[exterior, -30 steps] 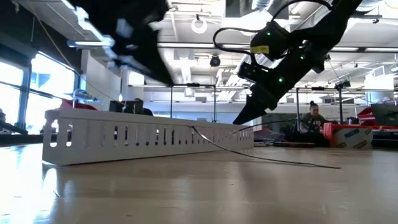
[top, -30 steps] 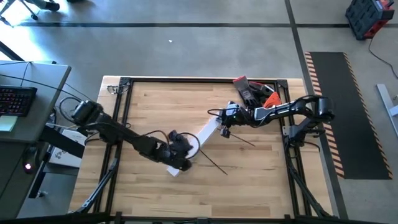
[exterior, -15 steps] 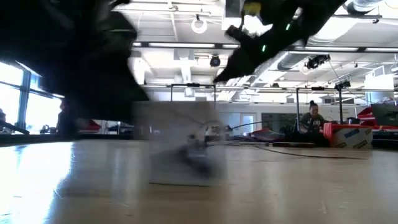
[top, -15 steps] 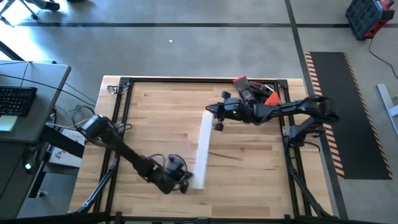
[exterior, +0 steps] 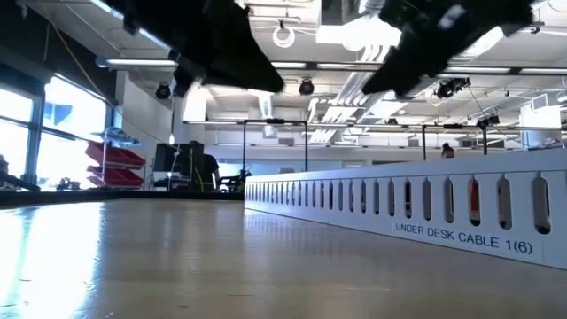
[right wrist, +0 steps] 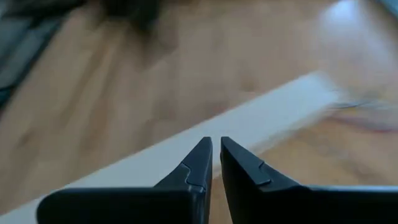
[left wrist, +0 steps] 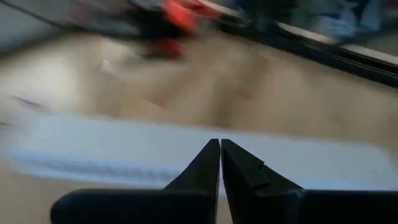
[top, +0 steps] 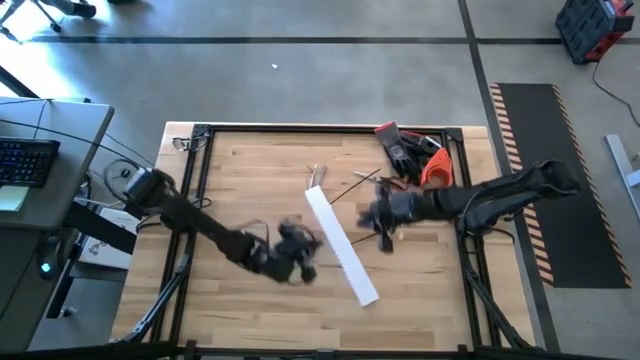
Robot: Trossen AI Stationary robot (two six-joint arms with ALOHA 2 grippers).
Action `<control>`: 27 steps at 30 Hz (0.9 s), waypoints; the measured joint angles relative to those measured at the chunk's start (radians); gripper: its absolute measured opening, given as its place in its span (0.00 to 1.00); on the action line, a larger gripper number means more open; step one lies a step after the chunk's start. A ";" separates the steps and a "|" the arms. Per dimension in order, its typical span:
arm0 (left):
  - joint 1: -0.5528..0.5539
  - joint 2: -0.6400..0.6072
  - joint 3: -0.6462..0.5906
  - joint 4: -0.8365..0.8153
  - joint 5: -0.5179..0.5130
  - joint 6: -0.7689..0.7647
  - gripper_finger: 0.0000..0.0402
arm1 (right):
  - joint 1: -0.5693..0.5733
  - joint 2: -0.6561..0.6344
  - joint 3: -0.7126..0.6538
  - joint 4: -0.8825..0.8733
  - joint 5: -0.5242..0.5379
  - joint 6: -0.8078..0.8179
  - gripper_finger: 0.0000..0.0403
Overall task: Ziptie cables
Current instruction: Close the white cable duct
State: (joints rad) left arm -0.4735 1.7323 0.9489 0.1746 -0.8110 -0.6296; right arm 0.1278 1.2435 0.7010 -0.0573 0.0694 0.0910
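Observation:
In the high view the white slotted channel (top: 340, 248) lies slanted across the table's middle, and in the low view it fills the right (exterior: 425, 206). My left gripper (top: 300, 264) is shut, just left of the channel, which shows ahead of it in the left wrist view (left wrist: 219, 144). My right gripper (top: 381, 218) is shut, right of the channel's far half (right wrist: 216, 143). Thin dark strips, probably zipties (top: 354, 186), lie by the channel's far end beside a small pale piece (top: 315, 176). A blurred wire loop (top: 307, 237) shows by my left gripper.
Black gloves (top: 402, 150) and an orange tool (top: 436, 168) lie in the table's far right corner. A black frame (top: 200, 132) runs round the wooden table. A desk with a keyboard (top: 25, 160) stands off the left side. Bare wood lies along the near edge.
The white channel has swung round on the table: it slanted from near left to far right, then lay almost straight, and now slants from far left to near right. My left gripper went toward the near edge and came back. My right gripper moved left, then back toward the near right.

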 joint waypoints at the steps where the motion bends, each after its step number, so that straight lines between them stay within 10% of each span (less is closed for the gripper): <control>1: 0.021 -0.043 0.000 -0.066 -0.035 0.013 0.00 | 0.034 0.012 -0.033 0.039 -0.008 0.036 0.04; 7: 0.276 -0.177 -0.003 -0.222 0.121 0.155 0.00 | 0.225 0.139 -0.162 0.317 -0.020 0.214 0.04; 18: 0.492 0.042 -0.006 -0.146 0.497 0.248 0.00 | 0.374 0.384 -0.066 0.294 -0.011 0.244 0.04; 24: 0.400 0.033 -0.001 -0.304 0.387 0.131 0.00 | 0.361 0.285 -0.033 0.006 0.006 0.009 0.04; 27: 0.330 -0.013 -0.006 -0.403 0.308 0.046 0.00 | 0.354 0.200 -0.011 -0.194 0.203 -0.088 0.04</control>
State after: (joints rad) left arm -0.1432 1.7197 0.9431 -0.2288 -0.5031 -0.5834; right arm 0.4819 1.4434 0.6903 -0.2514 0.2721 0.0030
